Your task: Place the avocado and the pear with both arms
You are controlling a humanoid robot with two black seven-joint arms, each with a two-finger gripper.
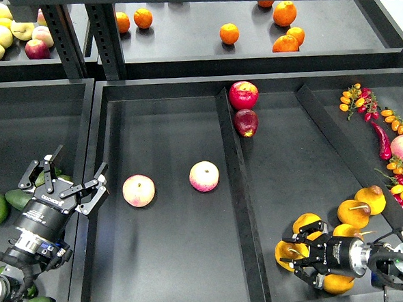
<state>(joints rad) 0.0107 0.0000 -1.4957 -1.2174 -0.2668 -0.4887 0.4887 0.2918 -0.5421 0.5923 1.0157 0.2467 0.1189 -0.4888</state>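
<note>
While both arms reach into their side bins, the wide middle tray (174, 262) between the two hands lies nearly bare, holding only two pink-yellow round fruits (139, 190), which suggests it is the place meant for the picked fruit. Beyond the right hand, two red apples (243, 95) sit against the divider. The left hand (70, 179) hovers with fingers spread above the left bin (22, 134), an avocado (18, 198) just beside and below it, but not lined up for a grasp. The right hand (300, 254) sits low among the pears (352, 213) in the right bin (286, 187); it seems to close around one, but I cannot tell for sure.
</note>
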